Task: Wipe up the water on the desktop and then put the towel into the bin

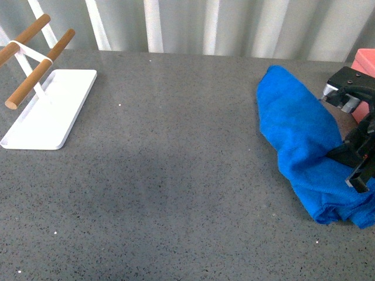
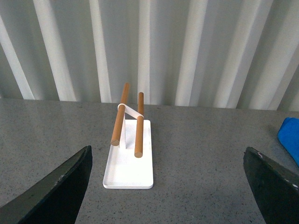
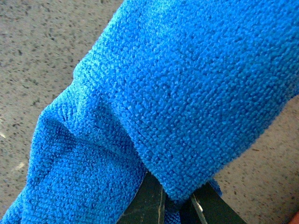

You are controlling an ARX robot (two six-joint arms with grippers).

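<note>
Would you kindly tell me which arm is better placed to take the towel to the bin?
Right: the right pincer grips the towel beside the bin; the left pincer hangs open, facing the tray.

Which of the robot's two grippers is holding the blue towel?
The right gripper, shut on a fold of the towel; the left gripper is open and empty, facing the white tray.

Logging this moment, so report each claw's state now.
Left claw: open, holding nothing.
Right claw: closed on a fold of the towel.
</note>
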